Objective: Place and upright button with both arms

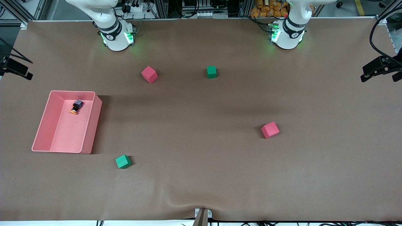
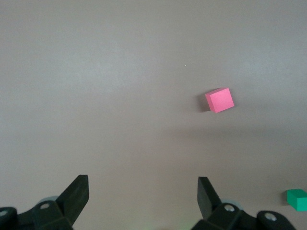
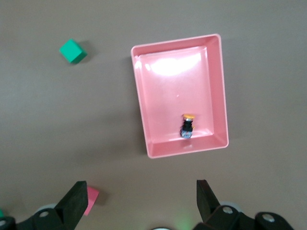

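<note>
Brown cloth covers the table [image 1: 201, 175], and toward the right arm's end sits a pink tray [image 1: 88, 135]. Inside it, at the end farther from the front camera, the button [image 1: 75, 107] lies on its side, orange cap pointing toward the camera. It looks light, rigid and small (likely to roll or skid on the smooth tray floor), so the black cylindrical body seems the best place to pinch. High over the tray, the right gripper [image 3: 141, 203] stands wide and empty; the left gripper [image 2: 143, 199], over bare cloth near a red cube [image 2: 220, 100], is equally wide, holding nothing.
</note>
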You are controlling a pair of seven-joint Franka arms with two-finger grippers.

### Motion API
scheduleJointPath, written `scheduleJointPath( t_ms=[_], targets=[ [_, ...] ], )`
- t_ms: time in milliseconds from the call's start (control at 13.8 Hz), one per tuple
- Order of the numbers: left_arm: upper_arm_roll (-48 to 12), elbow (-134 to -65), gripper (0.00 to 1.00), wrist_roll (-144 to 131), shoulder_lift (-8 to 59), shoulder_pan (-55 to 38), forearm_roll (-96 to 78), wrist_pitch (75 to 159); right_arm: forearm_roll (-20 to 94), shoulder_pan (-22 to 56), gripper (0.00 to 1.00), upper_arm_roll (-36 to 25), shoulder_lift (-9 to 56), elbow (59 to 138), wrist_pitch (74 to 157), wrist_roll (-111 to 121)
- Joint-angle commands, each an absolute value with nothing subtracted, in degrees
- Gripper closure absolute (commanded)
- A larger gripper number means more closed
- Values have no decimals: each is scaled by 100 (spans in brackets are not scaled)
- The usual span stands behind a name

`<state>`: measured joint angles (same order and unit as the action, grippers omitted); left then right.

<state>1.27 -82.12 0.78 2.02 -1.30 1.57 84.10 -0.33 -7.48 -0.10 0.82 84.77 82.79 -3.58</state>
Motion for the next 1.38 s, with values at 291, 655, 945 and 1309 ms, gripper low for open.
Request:
scheduleJointPath(
  t_ms=[291, 655, 945, 1309],
  targets=[
    [114, -8183, 0, 150, 202, -88, 105, 8323, -105, -1116, 0, 62, 895, 8438, 8868, -264],
    [114, -8218, 0, 158, 220, -97, 105, 8323, -105, -1116, 0, 62, 1072, 8455, 8859, -272],
    [114, -8218, 0, 158, 228, -114, 105, 8323, -97, -1186, 0, 62, 1081, 8604, 8728, -264],
    [114, -8209, 0, 167, 237, -114, 114, 8323, -1, -1362, 0, 70, 1142, 8666, 8718, 62]
  ],
)
